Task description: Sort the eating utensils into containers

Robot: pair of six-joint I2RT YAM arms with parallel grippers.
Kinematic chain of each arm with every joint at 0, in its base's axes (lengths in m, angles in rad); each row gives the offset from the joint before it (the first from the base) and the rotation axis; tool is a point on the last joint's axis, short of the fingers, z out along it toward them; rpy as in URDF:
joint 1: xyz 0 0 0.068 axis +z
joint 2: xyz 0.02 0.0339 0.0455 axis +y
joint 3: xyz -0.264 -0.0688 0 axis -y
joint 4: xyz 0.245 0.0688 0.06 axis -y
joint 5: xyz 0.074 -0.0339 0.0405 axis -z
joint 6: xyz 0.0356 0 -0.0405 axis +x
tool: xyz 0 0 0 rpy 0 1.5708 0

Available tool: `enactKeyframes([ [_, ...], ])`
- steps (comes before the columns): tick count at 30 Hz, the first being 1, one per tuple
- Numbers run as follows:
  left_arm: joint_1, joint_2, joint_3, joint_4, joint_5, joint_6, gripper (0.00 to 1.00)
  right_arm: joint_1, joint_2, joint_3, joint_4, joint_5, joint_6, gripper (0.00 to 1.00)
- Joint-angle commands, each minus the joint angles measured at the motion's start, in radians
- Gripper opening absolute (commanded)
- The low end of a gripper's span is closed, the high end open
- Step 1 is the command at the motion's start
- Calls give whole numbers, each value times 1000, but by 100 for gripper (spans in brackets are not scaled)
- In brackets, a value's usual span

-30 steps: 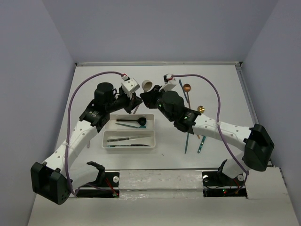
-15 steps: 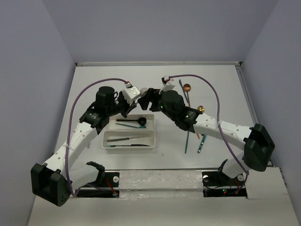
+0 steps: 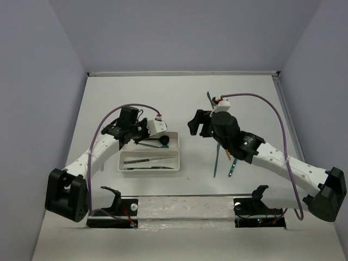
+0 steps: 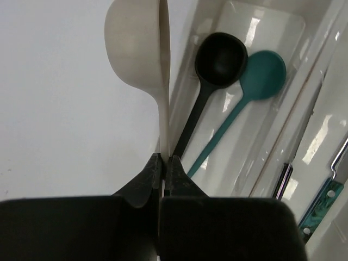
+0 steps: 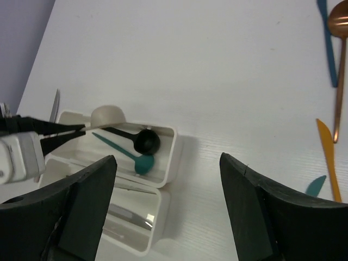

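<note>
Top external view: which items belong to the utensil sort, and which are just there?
Job: cream spoon in left gripper; black spoon, teal spoon in far tray; near tray; loose copper spoon, dark blue knife, orange knife.
Not job: purple cable, base plate.

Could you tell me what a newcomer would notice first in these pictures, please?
The left gripper, shut on a cream spoon, holds it at the edge of the far tray, where a black spoon and a teal spoon already lie. The right gripper hangs wide open above the table, with a copper spoon and an orange knife loose nearby.
</note>
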Motion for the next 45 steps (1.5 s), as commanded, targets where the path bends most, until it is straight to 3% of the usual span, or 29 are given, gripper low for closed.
enactKeyframes([
  [1, 5, -79, -50, -14, 32, 211, 0, -36, -90, -44, -29, 91, -1, 82],
  [11, 5, 16, -60, -89, 72, 355, 0, -65, -87, -62, -47, 89, 5, 82],
  [21, 5, 145, 10, -135, 43, 394, 0, -100, -21, -52, -55, 76, -1, 82],
  [22, 5, 154, 12, -137, 34, 395, 2, -113, -14, -50, -59, 68, 4, 82],
  [23, 5, 169, 12, -137, 21, 394, 14, -149, 3, -44, -70, 45, 5, 82],
  [25, 5, 177, 15, -132, 14, 388, 26, -197, 28, -40, -81, 14, 4, 82],
  [27, 5, 180, 18, -128, 10, 380, 30, -266, 54, -30, -84, -25, -6, 82],
  [29, 5, 176, 21, -119, 3, 371, 33, -301, 106, -4, -82, -29, -39, 78],
  [34, 5, 154, 39, -100, -3, 348, 43, -390, 290, 100, -111, 40, -143, 47],
  [36, 5, 148, 44, -97, -5, 331, 44, -423, 342, 153, -115, 37, -164, 42],
  [45, 5, 91, 36, -54, -19, 294, 46, -524, 647, 370, -132, -105, -275, 40],
])
